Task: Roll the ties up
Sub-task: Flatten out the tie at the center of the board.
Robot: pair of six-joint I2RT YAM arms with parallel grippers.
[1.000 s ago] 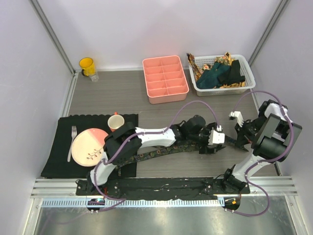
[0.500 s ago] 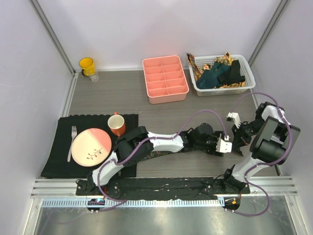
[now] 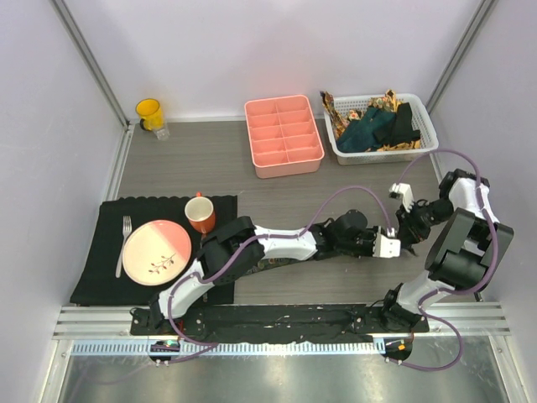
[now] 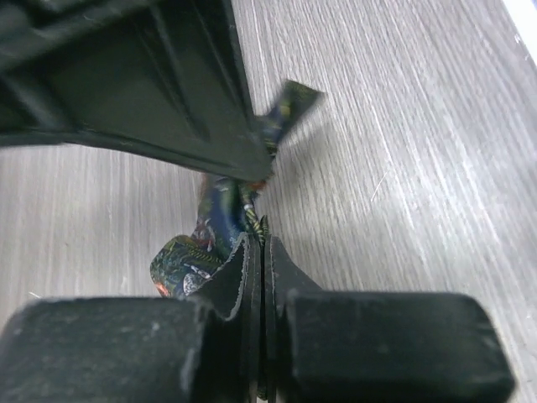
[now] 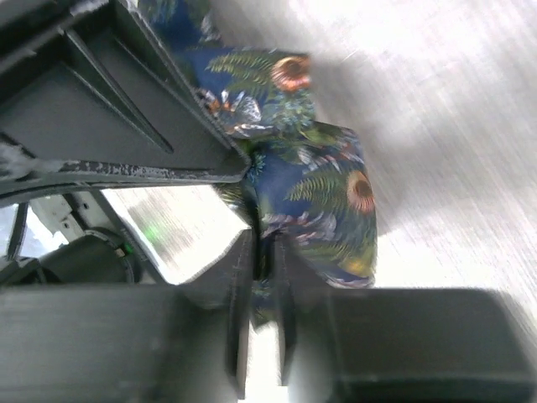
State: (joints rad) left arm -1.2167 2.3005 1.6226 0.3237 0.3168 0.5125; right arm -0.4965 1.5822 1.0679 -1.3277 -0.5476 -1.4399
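A dark tie (image 3: 270,265) with a small multicoloured leaf pattern lies across the table under my left arm. Its end is bunched at the right, where both grippers meet. My left gripper (image 3: 393,246) is shut on a fold of this tie (image 4: 220,210), pinched at the fingertips of the left gripper (image 4: 263,243). My right gripper (image 3: 409,228) stands close against it. In the right wrist view the right gripper (image 5: 264,252) has its jaws slightly apart, with the folded tie (image 5: 323,193) reaching between them. Several more ties (image 3: 377,124), teal, black and gold-brown, are heaped in a white basket (image 3: 424,147).
A pink divided tray (image 3: 283,134) stands at the back centre and a yellow cup (image 3: 149,112) at the back left. At the left a black placemat (image 3: 101,277) carries a pink plate (image 3: 155,250), a fork (image 3: 124,243) and an orange mug (image 3: 201,215).
My left gripper has reached right to the tie's bunched end and shut on it. The right gripper, shut on the tie before, has parted its jaws and shifted slightly back.
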